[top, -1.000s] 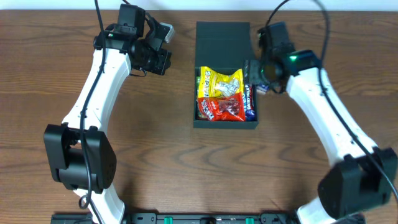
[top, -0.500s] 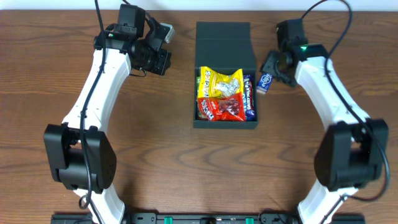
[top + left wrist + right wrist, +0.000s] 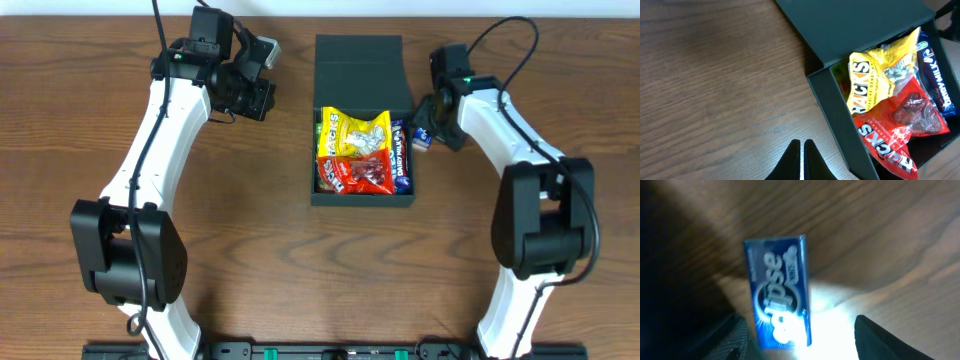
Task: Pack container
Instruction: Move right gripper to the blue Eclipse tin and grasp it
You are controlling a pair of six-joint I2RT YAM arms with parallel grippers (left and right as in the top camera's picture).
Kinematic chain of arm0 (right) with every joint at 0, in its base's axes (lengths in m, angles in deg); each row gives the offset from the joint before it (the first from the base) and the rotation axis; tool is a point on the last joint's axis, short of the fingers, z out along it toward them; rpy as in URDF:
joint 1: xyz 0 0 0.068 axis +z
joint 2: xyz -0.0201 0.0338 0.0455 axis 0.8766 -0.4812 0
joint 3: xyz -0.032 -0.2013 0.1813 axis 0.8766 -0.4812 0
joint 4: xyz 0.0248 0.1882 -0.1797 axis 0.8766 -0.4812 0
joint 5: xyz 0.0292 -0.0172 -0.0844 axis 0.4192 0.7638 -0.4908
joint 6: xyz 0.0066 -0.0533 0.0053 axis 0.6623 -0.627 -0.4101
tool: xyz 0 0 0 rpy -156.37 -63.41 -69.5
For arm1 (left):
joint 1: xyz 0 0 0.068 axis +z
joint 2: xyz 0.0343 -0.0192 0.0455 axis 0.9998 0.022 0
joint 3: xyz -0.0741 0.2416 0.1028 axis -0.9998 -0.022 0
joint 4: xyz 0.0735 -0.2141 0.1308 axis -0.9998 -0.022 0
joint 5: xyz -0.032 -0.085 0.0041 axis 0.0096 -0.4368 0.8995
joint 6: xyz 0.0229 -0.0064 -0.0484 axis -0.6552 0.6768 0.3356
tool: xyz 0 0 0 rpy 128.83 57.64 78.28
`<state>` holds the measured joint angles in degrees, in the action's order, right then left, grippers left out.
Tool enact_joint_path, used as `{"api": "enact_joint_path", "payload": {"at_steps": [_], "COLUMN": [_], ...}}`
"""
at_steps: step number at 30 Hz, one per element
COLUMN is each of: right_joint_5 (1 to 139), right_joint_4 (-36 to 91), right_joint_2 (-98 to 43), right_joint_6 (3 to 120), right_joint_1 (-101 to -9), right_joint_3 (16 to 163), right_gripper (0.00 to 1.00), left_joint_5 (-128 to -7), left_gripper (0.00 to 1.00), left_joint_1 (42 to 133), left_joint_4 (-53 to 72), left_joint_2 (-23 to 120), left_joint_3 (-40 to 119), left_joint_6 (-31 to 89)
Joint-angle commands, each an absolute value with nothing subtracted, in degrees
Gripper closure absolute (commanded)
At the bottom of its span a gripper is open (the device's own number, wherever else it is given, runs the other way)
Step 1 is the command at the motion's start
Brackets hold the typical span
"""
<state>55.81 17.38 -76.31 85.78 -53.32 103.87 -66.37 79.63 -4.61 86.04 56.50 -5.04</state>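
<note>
The dark teal container (image 3: 361, 199) stands mid-table with its flap lid (image 3: 360, 70) folded back. It holds a yellow Hacks bag (image 3: 358, 133), a red Hacks bag (image 3: 357, 176) and a blue Dairy Milk bar (image 3: 402, 160); all three also show in the left wrist view, with the yellow bag (image 3: 875, 80) uppermost. A small blue Eclipse gum pack (image 3: 421, 138) lies on the table just outside the container's right wall. My right gripper (image 3: 430, 120) is over it, open, and the pack (image 3: 780, 300) sits between its spread fingers. My left gripper (image 3: 802, 146) is shut and empty over bare wood, left of the container.
Brown wooden table (image 3: 250, 230) all around. A green packet edge (image 3: 842, 82) shows under the yellow bag at the container's left wall. Both arm bases stand at the near edge.
My right gripper swung from over the container's right wall out to the right, then back close to the wall. The gum pack now lies on the table beside the container. The left arm has not moved.
</note>
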Motion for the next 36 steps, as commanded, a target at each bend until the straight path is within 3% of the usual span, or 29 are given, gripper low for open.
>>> {"api": "enact_joint_path", "payload": {"at_steps": [1,24,36], "right_joint_5": [55.94,55.94,55.29], "right_joint_4": [18.27,22.67,18.78], "right_joint_2": [-77.77,-81.62,-81.77], "right_joint_6": [83.45,75.82,75.60], "right_joint_1": [-53.18,-53.36,-54.61], "right_joint_3": [104.00,104.00,104.02], "right_gripper": [0.31,0.29,0.68], "left_joint_5": [-66.39,-66.42,-66.42], "left_gripper": [0.94,0.94,0.94], "left_joint_1": [79.72,79.72,79.72], "left_joint_4": [-4.72,-4.59,-4.59], "left_joint_2": [84.95,84.95,84.95], "left_joint_3": [58.08,58.08,58.08], "left_joint_6": [-6.29,-6.29,-6.26]}}
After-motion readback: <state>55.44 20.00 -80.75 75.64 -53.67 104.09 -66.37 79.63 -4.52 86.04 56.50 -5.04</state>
